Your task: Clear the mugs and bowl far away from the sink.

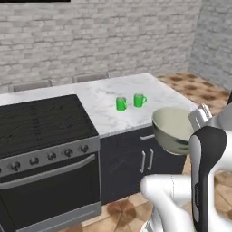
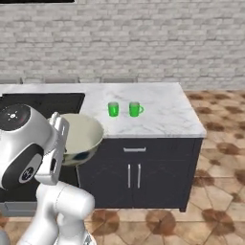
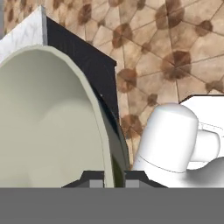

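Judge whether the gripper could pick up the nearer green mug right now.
Probably not: the gripper is shut on the rim of the bowl, held off the counter's edge. The mug stands unobstructed on the counter.

Two mugs side by side on worktop, right of stove. Bowl off the worktop, in front of its edge, above floor. Bowl rim between fingers.
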You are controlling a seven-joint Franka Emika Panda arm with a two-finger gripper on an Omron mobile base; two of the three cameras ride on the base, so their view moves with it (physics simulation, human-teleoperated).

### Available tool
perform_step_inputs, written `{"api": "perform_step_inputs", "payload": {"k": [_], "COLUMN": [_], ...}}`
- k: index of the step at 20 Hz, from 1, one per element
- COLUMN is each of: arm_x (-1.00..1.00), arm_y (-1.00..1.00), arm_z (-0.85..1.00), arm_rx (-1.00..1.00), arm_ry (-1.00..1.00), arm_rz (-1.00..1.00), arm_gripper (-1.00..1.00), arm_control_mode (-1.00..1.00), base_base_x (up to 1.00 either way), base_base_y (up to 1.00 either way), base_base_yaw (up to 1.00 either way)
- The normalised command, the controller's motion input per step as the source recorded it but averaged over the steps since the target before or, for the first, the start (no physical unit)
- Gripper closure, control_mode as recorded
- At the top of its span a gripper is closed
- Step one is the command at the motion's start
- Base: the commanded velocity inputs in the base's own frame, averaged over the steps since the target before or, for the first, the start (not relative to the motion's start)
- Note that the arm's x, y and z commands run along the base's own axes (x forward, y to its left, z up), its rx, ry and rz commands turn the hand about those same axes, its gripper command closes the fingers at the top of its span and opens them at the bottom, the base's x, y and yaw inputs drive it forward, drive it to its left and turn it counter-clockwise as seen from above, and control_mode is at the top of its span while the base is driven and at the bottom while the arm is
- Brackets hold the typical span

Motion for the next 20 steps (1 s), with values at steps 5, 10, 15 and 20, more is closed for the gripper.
{"api": "perform_step_inputs", "payload": {"k": [5,10,15,20], "arm_x": [0.0,0.0,0.0,0.0], "arm_y": [0.0,0.0,0.0,0.0], "arm_z": [0.0,0.0,0.0,0.0], "arm_rx": [0.0,0.0,0.0,0.0], "arm_ry": [0.0,0.0,0.0,0.0], "arm_rz": [0.0,0.0,0.0,0.0], "arm_gripper": [1.0,1.0,1.0,1.0], "arm_control_mode": [1.0,1.0,1.0,1.0], "base_base_x": [1.0,0.69,0.02,0.28], "base_base_y": [-0.89,-0.79,-0.67,-0.36], "base_base_yaw": [0.33,0.34,0.21,-0.01]}}
